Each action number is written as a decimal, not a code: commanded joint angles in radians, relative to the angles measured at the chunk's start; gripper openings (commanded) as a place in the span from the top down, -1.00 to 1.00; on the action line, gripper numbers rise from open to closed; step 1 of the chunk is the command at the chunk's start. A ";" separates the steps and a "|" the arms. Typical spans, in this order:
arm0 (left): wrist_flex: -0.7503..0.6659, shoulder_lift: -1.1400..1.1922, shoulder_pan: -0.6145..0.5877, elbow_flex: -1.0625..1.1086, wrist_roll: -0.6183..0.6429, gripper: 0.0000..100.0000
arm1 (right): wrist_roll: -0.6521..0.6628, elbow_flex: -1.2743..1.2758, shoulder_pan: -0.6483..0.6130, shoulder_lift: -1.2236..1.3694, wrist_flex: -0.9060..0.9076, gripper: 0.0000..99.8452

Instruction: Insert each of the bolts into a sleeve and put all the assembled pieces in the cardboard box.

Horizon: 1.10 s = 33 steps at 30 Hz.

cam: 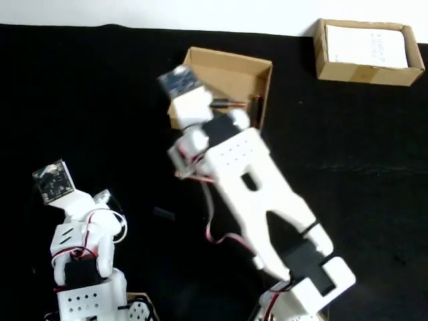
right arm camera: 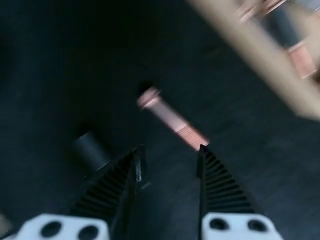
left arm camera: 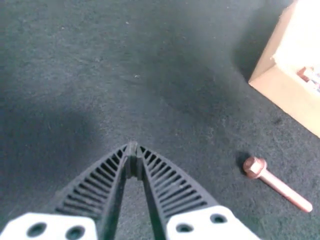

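While your right gripper (right arm camera: 171, 148) hangs spread beside the cardboard box (right arm camera: 260, 50), the bolt (right arm camera: 170, 117) lies just off its fingertips.

Surface (left arm camera: 100, 75): black cloth, matt, finely fuzzy, felt-like. Bolt (left arm camera: 277, 184): copper-toned metal, smooth shank with a slight sheen, rougher threaded end. Sleeve (right arm camera: 91, 150): dark, matt, material unclear. Cardboard box (left arm camera: 285, 90): plain brown card, matt, raw cut edges. Left hand (left arm camera: 134, 155) and right hand (right arm camera: 167, 155): black matt plastic fingers with ribbed inner faces, on smooth white plastic bases. Arm shells (cam: 247, 174): white plastic, smooth, lightly glossy. Second box (cam: 364, 72): same brown card, with a white paper sheet (cam: 366, 45) inside.
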 commanded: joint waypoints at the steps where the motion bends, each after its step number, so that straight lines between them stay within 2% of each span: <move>1: 0.003 -0.005 -0.081 0.016 0.006 0.96 | -0.077 -0.012 -0.145 -0.054 0.039 0.72; 4: 0.008 -0.005 -0.156 0.016 0.003 0.96 | -0.077 0.045 -0.226 -0.038 0.002 0.72; 9: 0.011 0.001 -0.351 0.016 0.002 0.96 | -0.071 0.154 -0.223 0.002 -0.137 0.72; 12: 0.009 0.001 -0.418 0.016 0.005 0.96 | -0.009 0.206 -0.220 0.048 -0.200 0.72; 18: 0.005 -0.004 -0.392 0.016 0.006 0.96 | 0.005 0.236 -0.223 0.154 -0.248 0.72; 26: 0.003 -0.004 -0.392 0.016 0.006 0.96 | 0.008 0.232 -0.297 0.188 -0.252 0.72; 33: 0.006 -0.004 -0.392 0.016 0.006 0.96 | 0.009 0.211 -0.266 0.309 -0.292 0.73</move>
